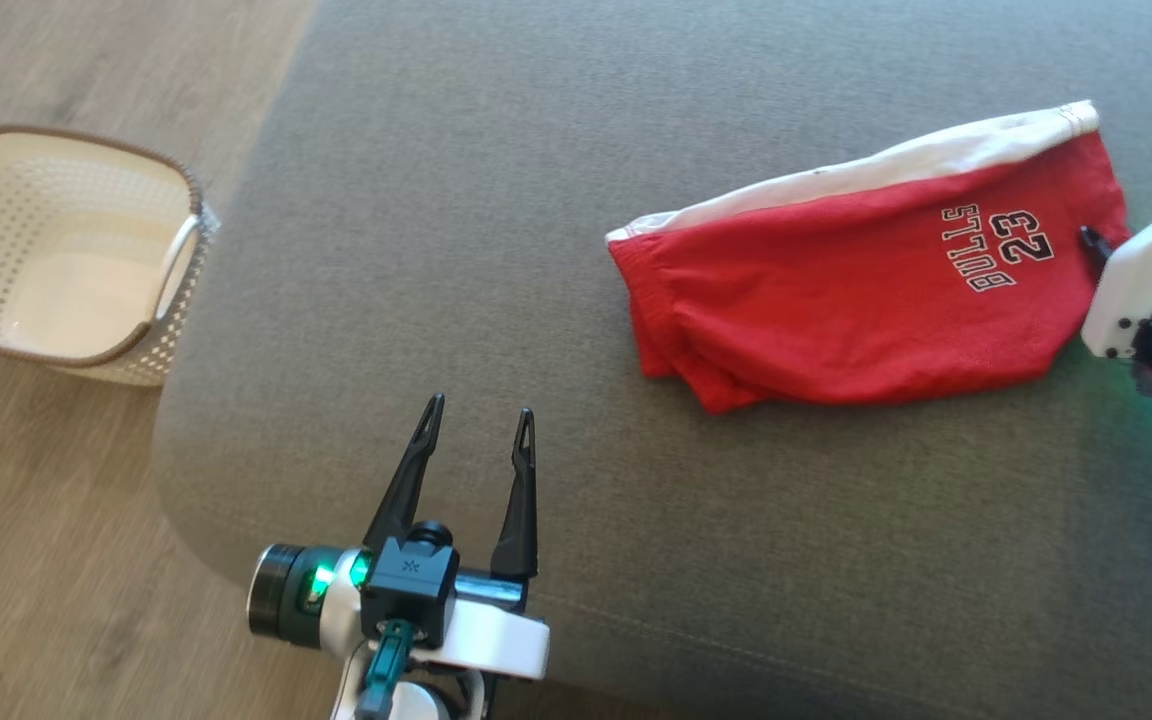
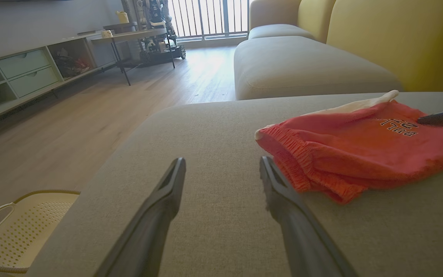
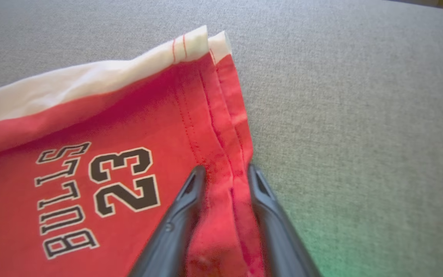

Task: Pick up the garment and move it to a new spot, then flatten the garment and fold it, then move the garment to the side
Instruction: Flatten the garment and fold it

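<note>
The garment (image 1: 836,290) is a pair of red shorts with a white side stripe and "BULLS 23" print, lying folded on the grey cushion (image 1: 496,200). My right gripper (image 1: 1096,240) is at its right hem. In the right wrist view this gripper (image 3: 225,167) is partly closed, and the red hem (image 3: 221,127) lies flat between its fingers. My left gripper (image 1: 479,408) hovers open and holds nothing near the cushion's front left, well left of the garment (image 2: 360,154). Seen from the left wrist, its fingers (image 2: 222,159) point at bare cushion left of the shorts' waistband end.
A cream perforated basket (image 1: 86,140) stands on the wooden floor left of the cushion, also seen in the left wrist view (image 2: 21,231). A second grey seat and yellow backrest (image 2: 379,34) lie beyond. Bare cushion spreads around the garment.
</note>
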{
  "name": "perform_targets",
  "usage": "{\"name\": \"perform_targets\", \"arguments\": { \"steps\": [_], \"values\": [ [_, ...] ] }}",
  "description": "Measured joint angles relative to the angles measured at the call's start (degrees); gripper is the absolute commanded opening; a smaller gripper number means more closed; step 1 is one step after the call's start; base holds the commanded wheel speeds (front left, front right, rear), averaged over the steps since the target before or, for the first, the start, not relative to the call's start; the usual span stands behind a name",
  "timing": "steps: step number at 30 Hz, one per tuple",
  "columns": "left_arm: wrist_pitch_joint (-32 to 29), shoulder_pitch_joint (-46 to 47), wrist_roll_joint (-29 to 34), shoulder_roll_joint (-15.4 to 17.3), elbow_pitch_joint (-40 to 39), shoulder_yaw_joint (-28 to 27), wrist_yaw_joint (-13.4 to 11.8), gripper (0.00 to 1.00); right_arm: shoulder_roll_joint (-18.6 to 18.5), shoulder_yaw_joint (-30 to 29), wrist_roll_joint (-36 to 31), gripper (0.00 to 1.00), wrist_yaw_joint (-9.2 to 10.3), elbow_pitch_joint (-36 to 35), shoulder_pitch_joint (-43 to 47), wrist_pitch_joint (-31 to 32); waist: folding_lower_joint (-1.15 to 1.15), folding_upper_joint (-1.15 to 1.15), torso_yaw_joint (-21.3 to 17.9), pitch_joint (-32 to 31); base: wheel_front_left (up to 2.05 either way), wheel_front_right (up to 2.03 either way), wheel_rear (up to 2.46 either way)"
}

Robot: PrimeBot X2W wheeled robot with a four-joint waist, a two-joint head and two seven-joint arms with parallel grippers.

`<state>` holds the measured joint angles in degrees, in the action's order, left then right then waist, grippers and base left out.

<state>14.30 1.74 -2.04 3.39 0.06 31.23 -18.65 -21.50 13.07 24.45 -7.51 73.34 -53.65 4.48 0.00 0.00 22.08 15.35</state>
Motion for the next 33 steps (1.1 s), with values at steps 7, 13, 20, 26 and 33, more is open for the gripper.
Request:
{"name": "perform_targets", "arguments": {
  "steps": [7, 13, 20, 26, 33],
  "values": [
    [0.0, 1.0, 0.0, 0.1, 0.3, -0.4, 0.1, 1.0, 1.5, -0.4, 2.2, 0.0, -0.01, 0.2, 0.1, -2.7, 0.0, 0.0, -3.2, -0.6, 0.0, 0.0, 0.0],
    [0.0, 0.9, 0.5, 0.3, 0.4, -0.7, 0.0, 1.0, 0.8, -0.5, 3.4, 0.0, -0.01, 0.3, 0.1, -4.6, 0.0, 0.0, -7.5, -1.8, 0.0, 0.0, 0.0],
    [0.0, 0.9, 0.5, 0.4, 0.7, -0.7, 0.1, 1.0, -3.0, 1.2, 3.4, 0.0, -0.01, -0.3, 0.0, -5.6, 0.0, 0.0, -12.7, -3.4, 0.0, 0.0, 0.0],
    [0.0, 0.9, 0.5, 0.3, 1.4, -0.7, 0.5, 1.0, -3.8, 3.2, 3.3, 0.0, 0.0, -1.7, -0.6, -6.0, 0.0, 0.0, -14.7, -4.7, 0.0, 0.0, 0.0],
    [0.0, 0.8, 0.2, 0.2, 2.4, -0.6, 1.1, 1.0, -2.4, 7.7, 3.4, 0.0, 0.0, -5.4, -1.2, -6.0, 0.0, 0.0, -15.1, -6.6, 0.0, 0.0, 0.0]
  ]
}}
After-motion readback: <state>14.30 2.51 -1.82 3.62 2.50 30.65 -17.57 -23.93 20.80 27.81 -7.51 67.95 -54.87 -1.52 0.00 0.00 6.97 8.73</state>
